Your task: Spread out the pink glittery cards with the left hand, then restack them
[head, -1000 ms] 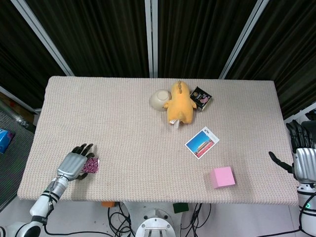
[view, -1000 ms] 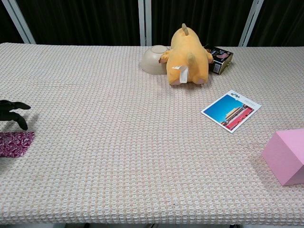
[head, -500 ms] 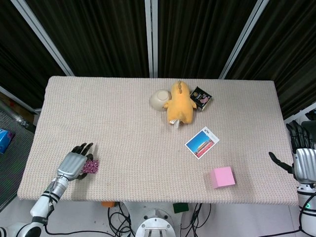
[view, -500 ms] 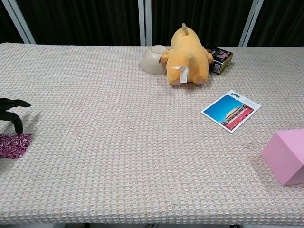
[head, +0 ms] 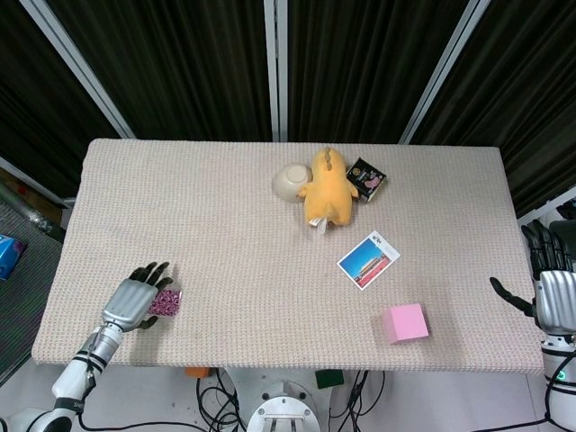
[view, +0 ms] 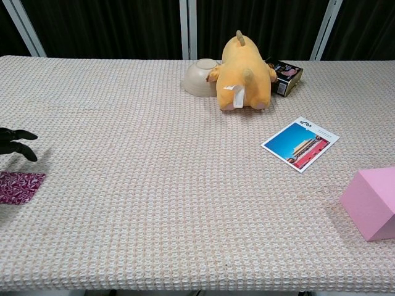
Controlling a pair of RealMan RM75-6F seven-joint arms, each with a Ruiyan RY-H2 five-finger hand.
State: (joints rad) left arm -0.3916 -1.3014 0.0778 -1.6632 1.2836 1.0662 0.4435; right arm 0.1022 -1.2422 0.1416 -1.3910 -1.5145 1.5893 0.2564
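The pink glittery cards [head: 166,302] lie as a small stack near the table's front left corner; in the chest view the cards [view: 18,187] sit at the far left edge. My left hand [head: 135,298] lies flat just left of them, its dark fingers [view: 17,145] reaching over the stack's far side, and it holds nothing. Whether the fingertips touch the cards I cannot tell. My right hand [head: 551,292] hangs open off the table's right edge, away from everything.
A yellow plush toy [head: 326,187], a cream bowl [head: 290,181] and a small dark packet [head: 366,178] sit at the back middle. A postcard [head: 368,260] and a pink cube [head: 405,322] lie toward the front right of the woven table mat [head: 234,243].
The left hand shifted slightly; the cards' visible edge drew in toward the hand, then showed a little wider again. The right hand has not moved.
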